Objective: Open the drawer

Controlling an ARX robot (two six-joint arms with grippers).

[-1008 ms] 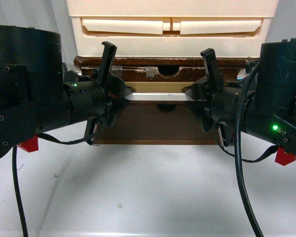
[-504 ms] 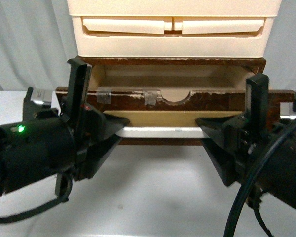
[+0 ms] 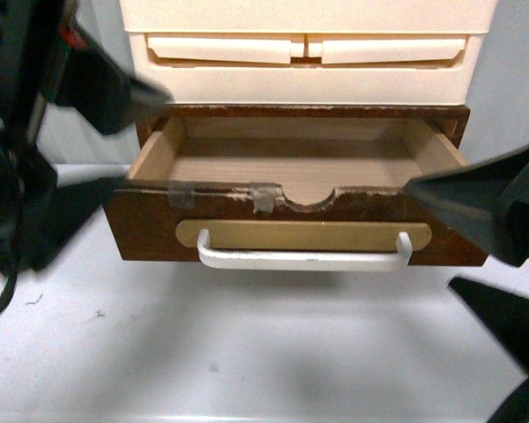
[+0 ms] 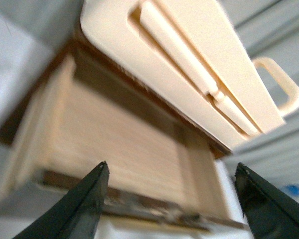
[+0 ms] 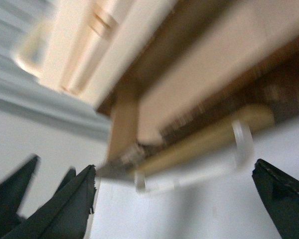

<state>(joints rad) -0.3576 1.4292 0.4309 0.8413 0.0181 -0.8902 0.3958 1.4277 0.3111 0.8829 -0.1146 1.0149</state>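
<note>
Left hand [image 4: 170, 168] and right hand [image 5: 174, 167] are spread wide, gripping nothing. The drawer [image 3: 150, 231] stands pulled out at the worktop's [image 3: 247, 352] far edge. Both hands are best backed away straight, so the handle [image 3: 304, 260] is not nudged.

**Your drawer [image 3: 145, 231] stands open, drawn well out from under the cream plastic unit [image 3: 309, 84].**
You're looking at a wide, dark brown, worn wooden front sitting level. A white bar handle [image 3: 304, 259] runs horizontally across a tan oval plate [image 3: 304, 233]. A half-round notch [image 3: 310, 196] cuts the middle of the top edge, with strips of tape [image 3: 264, 196] just beside it. The inside is pale wood.
</note>
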